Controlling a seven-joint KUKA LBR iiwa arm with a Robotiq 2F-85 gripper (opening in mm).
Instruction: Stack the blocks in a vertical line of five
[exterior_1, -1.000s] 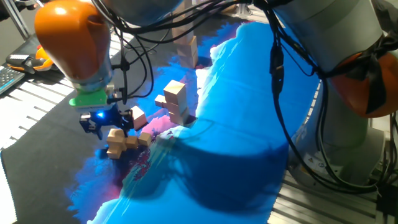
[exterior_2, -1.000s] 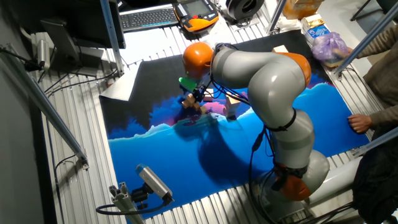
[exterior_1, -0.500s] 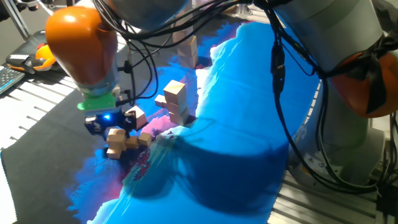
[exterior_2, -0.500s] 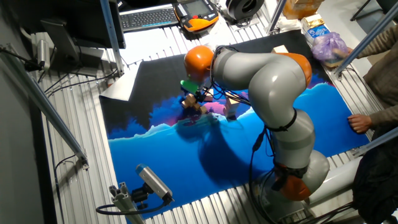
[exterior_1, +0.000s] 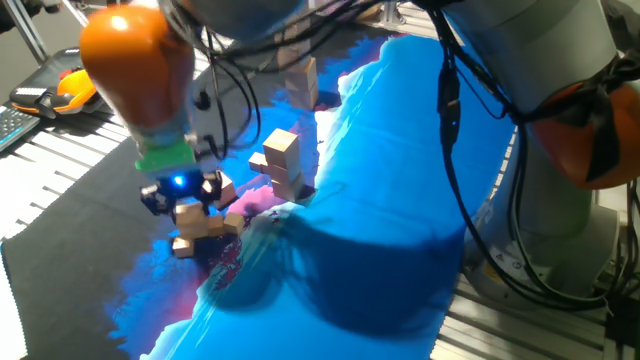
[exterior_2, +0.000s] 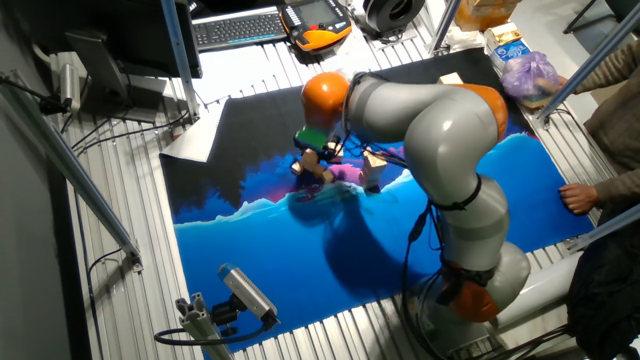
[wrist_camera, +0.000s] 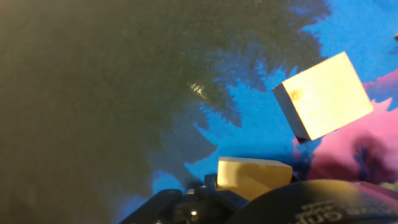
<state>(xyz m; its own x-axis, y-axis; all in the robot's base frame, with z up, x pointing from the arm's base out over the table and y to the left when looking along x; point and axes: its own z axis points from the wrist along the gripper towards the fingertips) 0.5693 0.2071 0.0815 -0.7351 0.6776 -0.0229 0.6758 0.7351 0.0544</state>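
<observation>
The tool (exterior_1: 182, 197) hangs low over a loose cluster of blocks (exterior_1: 205, 225) on the left of the surface (exterior_1: 380, 180); whether its fingers are apart or clamped on one I cannot tell, though the hand view shows a block (wrist_camera: 254, 177) right at the fingertips. For a clean pick, it should probably centre on one cube and lift straight, clear of its neighbours. About four loose cubes lie there; a stack (exterior_1: 282, 165) of roughly three stands right of them, another tower (exterior_1: 301, 84) farther back
</observation>
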